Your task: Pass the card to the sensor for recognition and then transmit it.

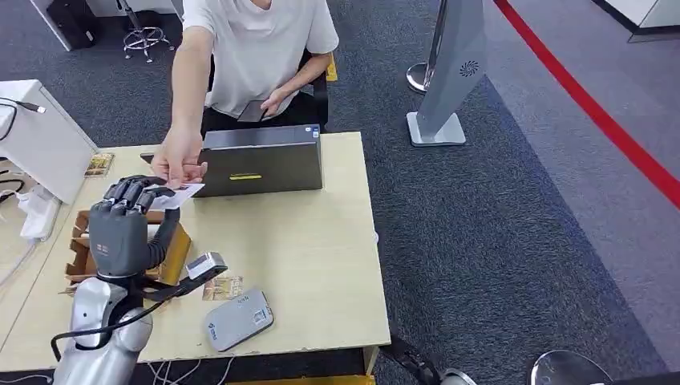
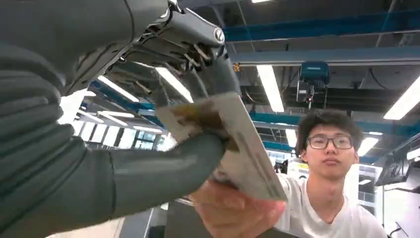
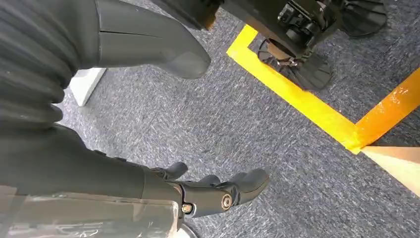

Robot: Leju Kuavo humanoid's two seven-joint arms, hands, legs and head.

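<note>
From the head view, the left hand (image 1: 122, 218) is raised above the left part of the bench (image 1: 305, 265), with the card (image 1: 178, 195) sticking out past its fingertips toward the dark box (image 1: 261, 159) at the far edge. A person's hand (image 1: 178, 160) reaches over from behind that box and touches the card's far end. The left wrist view shows the hold up close: the card (image 2: 233, 144) is pinched between the thick thumb and the darker fingers (image 2: 198, 54), tilted, while the person's fingers (image 2: 237, 210) grip its other end from beneath. So both hold the card at once. A grey card reader (image 1: 237, 319) lies flat near the bench's front edge, well apart from the card. The right wrist view shows the right hand (image 3: 218, 191) hanging over grey carpet (image 3: 277, 148) with yellow tape (image 3: 302, 101), fingers loosely apart, holding nothing.
</note>
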